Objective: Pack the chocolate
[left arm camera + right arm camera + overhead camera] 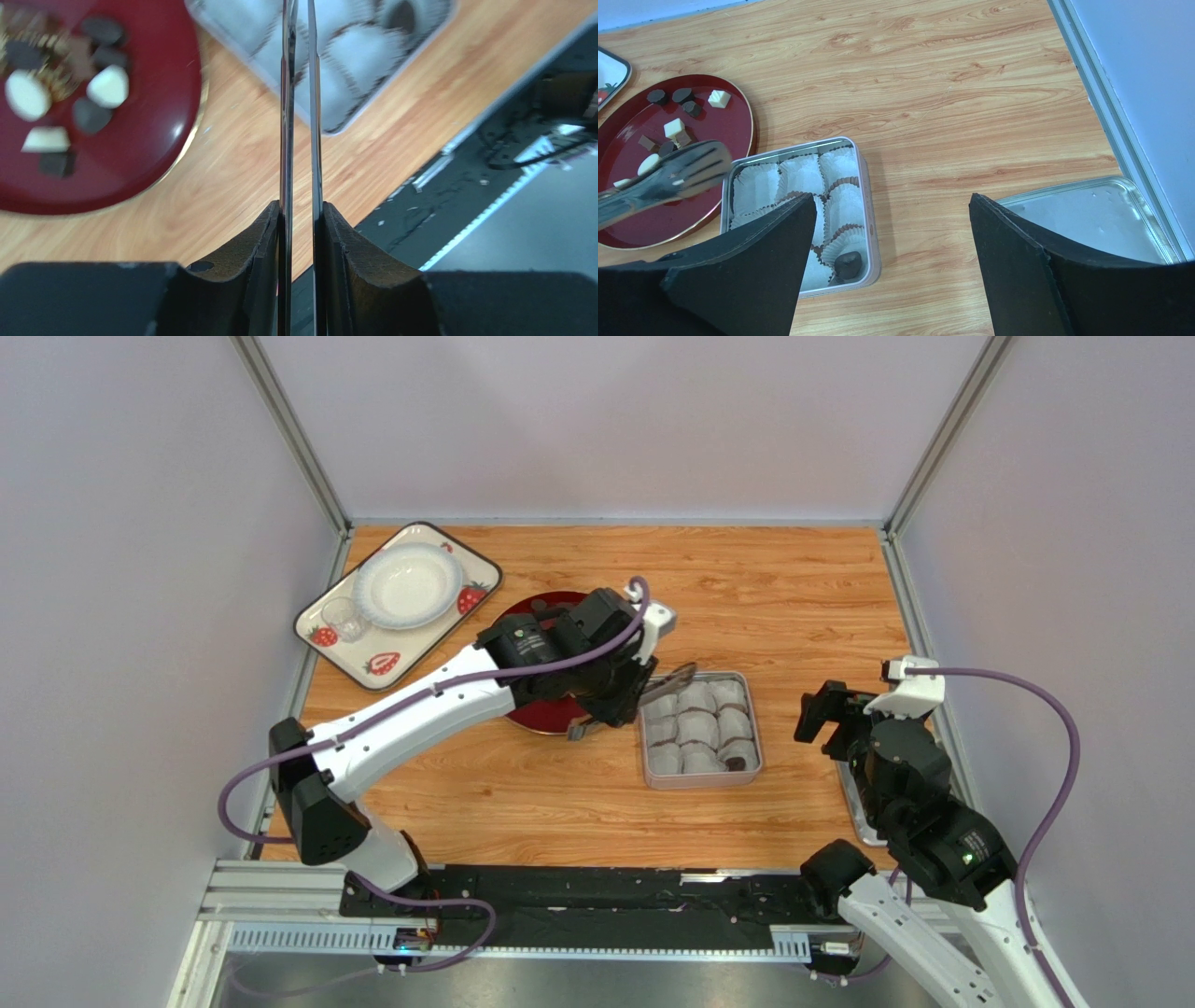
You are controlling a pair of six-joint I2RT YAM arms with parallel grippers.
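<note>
Clamping a pair of metal tongs [668, 178] between its fingers, the left tool [300, 217] hangs above the surface [948, 84] between the red plate [734, 129] and the grey tin [873, 210]. Most of the chocolate [109, 85] lies on the plate, and one dark piece [848, 264] sits in a paper cup [840, 241] at the tin's near right corner. The right tool [892, 203] gapes wide and empty, just right of the tin.

The light wooden bench [786, 588] carries 4 items: strawberry-patterned rectangular tray [463, 560], far-left corner; round red plate [724, 126], centre; square grey metal tin [699, 780] just beside it; silver metal lid [1088, 217], right edge.
</note>
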